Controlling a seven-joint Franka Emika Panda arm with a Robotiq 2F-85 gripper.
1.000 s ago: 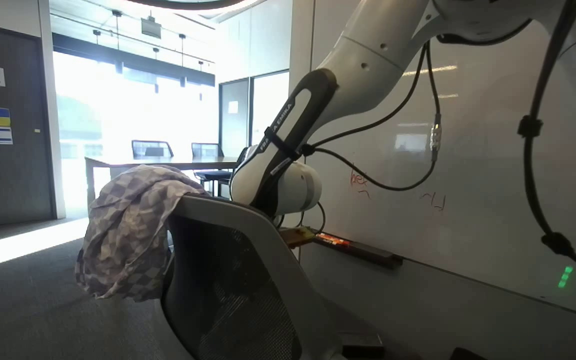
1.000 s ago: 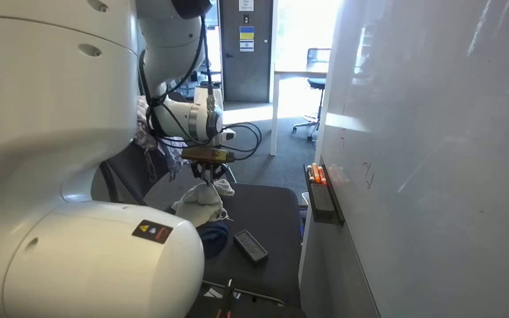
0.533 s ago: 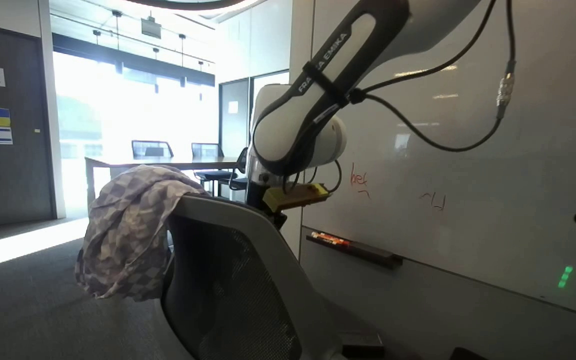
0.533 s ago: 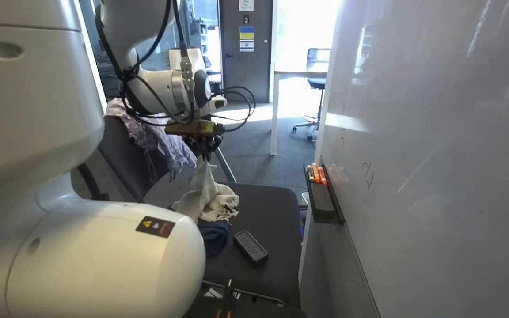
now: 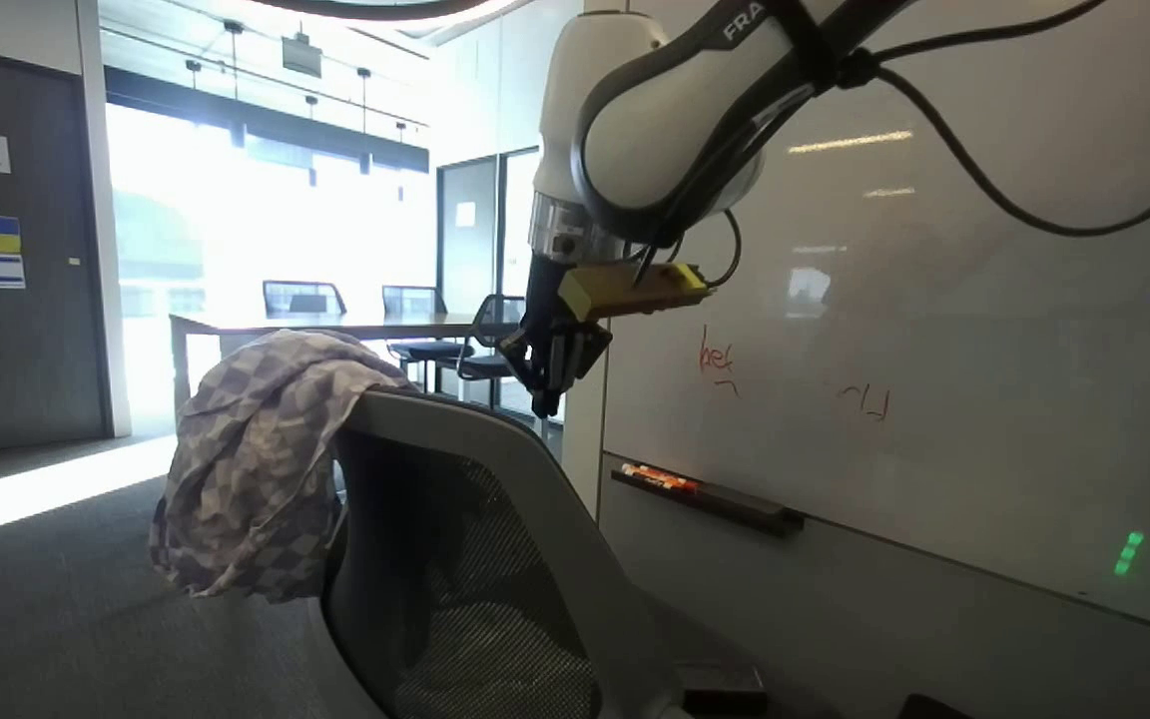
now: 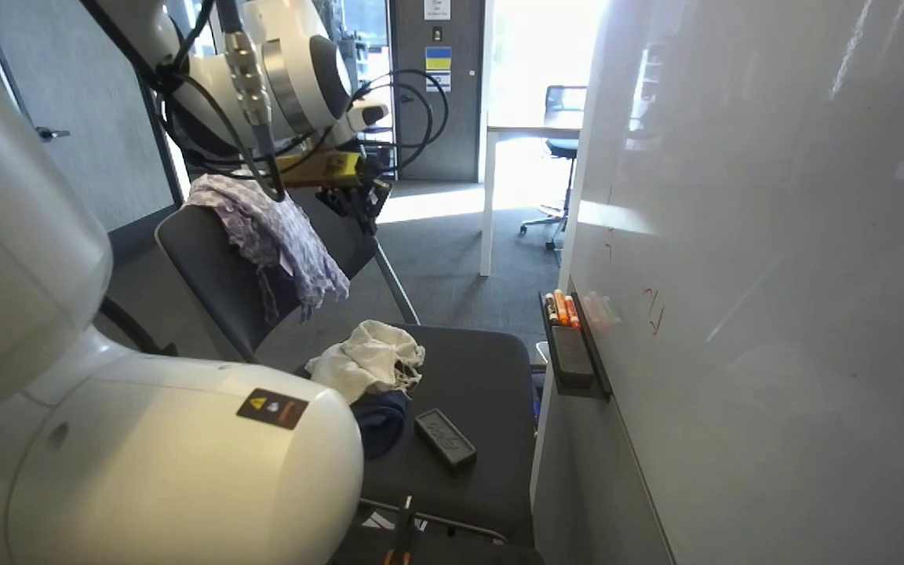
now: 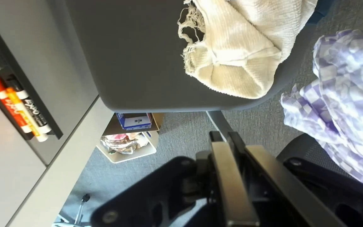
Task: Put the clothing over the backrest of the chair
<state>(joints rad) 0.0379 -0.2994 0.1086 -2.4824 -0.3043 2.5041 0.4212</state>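
Observation:
A lavender-and-white checkered cloth (image 5: 256,469) hangs over the top corner of the chair's mesh backrest (image 5: 465,559). The cloth (image 6: 279,235) and backrest (image 6: 205,263) also show in another exterior view, and the cloth shows at right in the wrist view (image 7: 354,97). A cream fringed cloth (image 6: 369,361) lies crumpled on a dark flat surface (image 6: 475,377); it also shows in the wrist view (image 7: 241,47). My gripper (image 5: 545,404) is raised near the backrest, apart from both cloths. In the wrist view its fingertips (image 7: 227,137) are almost together, a narrow gap between them, holding nothing.
A dark blue cloth (image 6: 381,424) lies beside the cream cloth, and a black eraser (image 6: 446,438) is on the same surface. A whiteboard (image 6: 766,235) stands alongside, with a marker tray (image 6: 574,353) jutting out. An open box (image 7: 129,148) sits below.
My gripper has risen in the view with the dark surface. The cream cloth, stretched up from its fingers half a second ago, has dropped back onto the dark surface. The checkered cloth stays.

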